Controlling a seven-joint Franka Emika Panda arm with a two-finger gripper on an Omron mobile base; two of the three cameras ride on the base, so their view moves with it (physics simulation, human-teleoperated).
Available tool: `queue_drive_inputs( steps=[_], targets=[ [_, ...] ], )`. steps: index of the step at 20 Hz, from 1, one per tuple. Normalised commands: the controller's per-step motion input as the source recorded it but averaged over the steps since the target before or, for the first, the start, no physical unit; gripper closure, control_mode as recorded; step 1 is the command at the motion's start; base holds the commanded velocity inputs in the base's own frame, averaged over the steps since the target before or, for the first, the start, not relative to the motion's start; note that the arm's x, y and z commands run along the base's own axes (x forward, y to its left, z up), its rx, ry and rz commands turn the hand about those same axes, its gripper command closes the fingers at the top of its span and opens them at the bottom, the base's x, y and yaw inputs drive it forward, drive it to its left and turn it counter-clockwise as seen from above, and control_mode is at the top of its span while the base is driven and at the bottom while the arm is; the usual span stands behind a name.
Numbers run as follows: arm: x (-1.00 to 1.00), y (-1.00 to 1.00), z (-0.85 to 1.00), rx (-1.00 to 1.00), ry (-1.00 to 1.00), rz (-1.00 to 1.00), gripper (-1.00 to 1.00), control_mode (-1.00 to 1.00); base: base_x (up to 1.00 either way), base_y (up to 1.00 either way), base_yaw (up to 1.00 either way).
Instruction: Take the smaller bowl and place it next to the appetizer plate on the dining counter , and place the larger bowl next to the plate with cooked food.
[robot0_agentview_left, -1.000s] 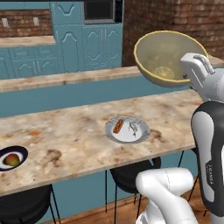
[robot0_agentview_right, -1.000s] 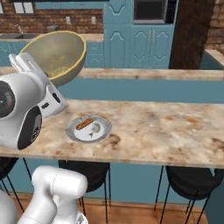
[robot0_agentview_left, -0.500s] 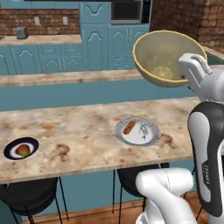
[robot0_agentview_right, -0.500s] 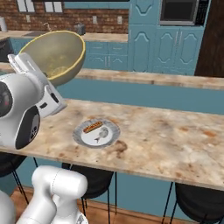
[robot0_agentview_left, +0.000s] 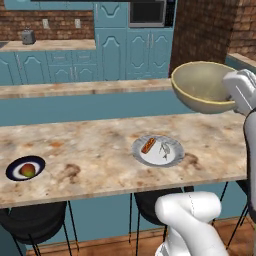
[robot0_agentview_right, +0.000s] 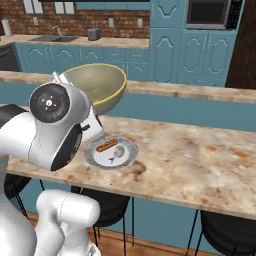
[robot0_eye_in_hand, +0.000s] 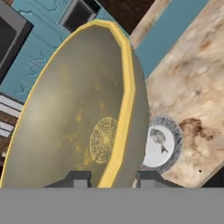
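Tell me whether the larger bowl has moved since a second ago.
Yes. The larger bowl has come lower and nearer the plate with cooked food, in both base views, though the base drove too.

A glossy white robot arm (robot0_agentview_right: 55, 130) made of rounded, bulbous segments. Dark grey bands mark its joints, and one round dark cap carries a ring of small pale dots. Its two fingertips (robot0_eye_in_hand: 78, 178) are small dark blocks.

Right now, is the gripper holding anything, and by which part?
Yes: the gripper holds the larger bowl by its yellow rim, one finger on each side of the wall.
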Motion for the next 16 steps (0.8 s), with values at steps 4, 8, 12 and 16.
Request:
queue_drive_inputs(
  steps=[4,8,12,16],
  targets=[
    [0.0,-0.76,-0.6,0.0,0.24,0.04,1.0,-1.0,0.0,0.0,0.0],
    [0.06,-0.65,-0.58,0.0,0.21,0.04,1.0,-1.0,0.0,0.0,0.0],
    [0.23,-0.47,-0.48,0.0,0.18,0.03,1.0,-1.0,0.0,0.0,0.0],
    [0.26,-0.35,-0.39,0.0,0.12,0.03,1.0,-1.0,0.0,0.0,0.0]
  ],
)
